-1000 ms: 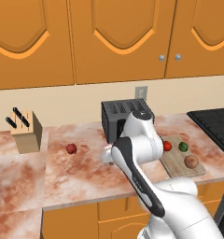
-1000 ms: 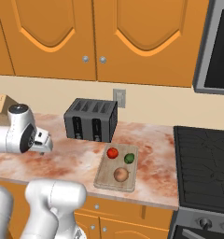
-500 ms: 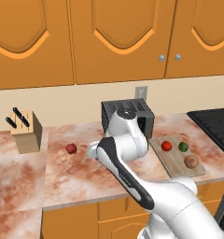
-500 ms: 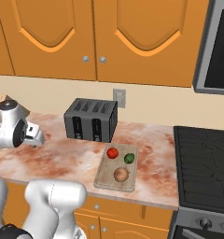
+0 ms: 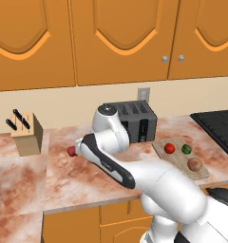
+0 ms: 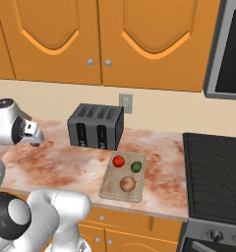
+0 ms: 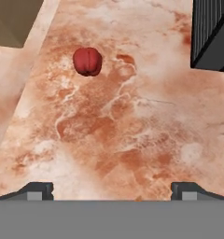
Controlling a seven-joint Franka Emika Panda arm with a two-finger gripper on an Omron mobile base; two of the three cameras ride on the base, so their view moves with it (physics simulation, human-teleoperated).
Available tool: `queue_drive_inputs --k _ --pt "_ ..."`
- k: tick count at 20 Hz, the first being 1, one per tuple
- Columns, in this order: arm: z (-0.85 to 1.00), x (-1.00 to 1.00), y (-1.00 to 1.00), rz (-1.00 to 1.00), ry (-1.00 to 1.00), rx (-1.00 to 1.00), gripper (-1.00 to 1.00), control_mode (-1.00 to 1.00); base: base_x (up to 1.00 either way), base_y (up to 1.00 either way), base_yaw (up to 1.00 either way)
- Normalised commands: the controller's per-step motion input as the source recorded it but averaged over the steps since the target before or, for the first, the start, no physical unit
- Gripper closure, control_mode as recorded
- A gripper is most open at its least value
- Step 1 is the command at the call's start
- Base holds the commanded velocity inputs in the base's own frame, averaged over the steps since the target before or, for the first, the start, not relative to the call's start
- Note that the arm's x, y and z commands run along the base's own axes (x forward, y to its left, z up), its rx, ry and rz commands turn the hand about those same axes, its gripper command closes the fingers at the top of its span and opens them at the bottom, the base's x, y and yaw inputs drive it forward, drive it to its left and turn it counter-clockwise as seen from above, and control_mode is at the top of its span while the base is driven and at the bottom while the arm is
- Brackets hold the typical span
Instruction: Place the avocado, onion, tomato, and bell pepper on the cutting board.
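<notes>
- The gripper (image 7: 112, 189) is wide open and holds nothing. It hangs over the counter (image 7: 132, 130).
- The red bell pepper (image 7: 87, 61) sits alone on the counter, well ahead of the fingers.
- The cutting board (image 6: 110, 184) lies right of the toaster (image 6: 96, 126).
- The tomato (image 6: 118, 161), avocado (image 6: 136, 167) and onion (image 6: 127, 184) sit on it, maybe not touching.

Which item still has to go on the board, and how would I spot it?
Start at the knife block left of the toaster. On the bare counter between them lies the bell pepper. It is dark red and lumpy, alone, while the others sit on the cutting board.
</notes>
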Motion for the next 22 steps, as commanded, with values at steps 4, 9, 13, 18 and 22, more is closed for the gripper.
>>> queue_drive_inputs --k 4,9,13,18,22 --pt "0.00 0.39 0.25 0.01 0.00 -0.06 -1.00 -1.00 0.00 0.00 0.00" --pt "-0.02 0.33 0.18 0.01 0.00 -0.01 -1.00 -1.00 0.00 0.00 0.00" --pt "-0.19 0.21 0.04 0.02 0.00 0.00 -1.00 -1.00 0.00 0.00 0.00" --pt "-0.25 0.16 0.10 0.02 0.00 0.00 -1.00 -1.00 0.00 0.00 0.00" --pt "-0.20 0.14 0.22 0.01 0.00 0.00 -1.00 -1.00 0.00 0.00 0.00"
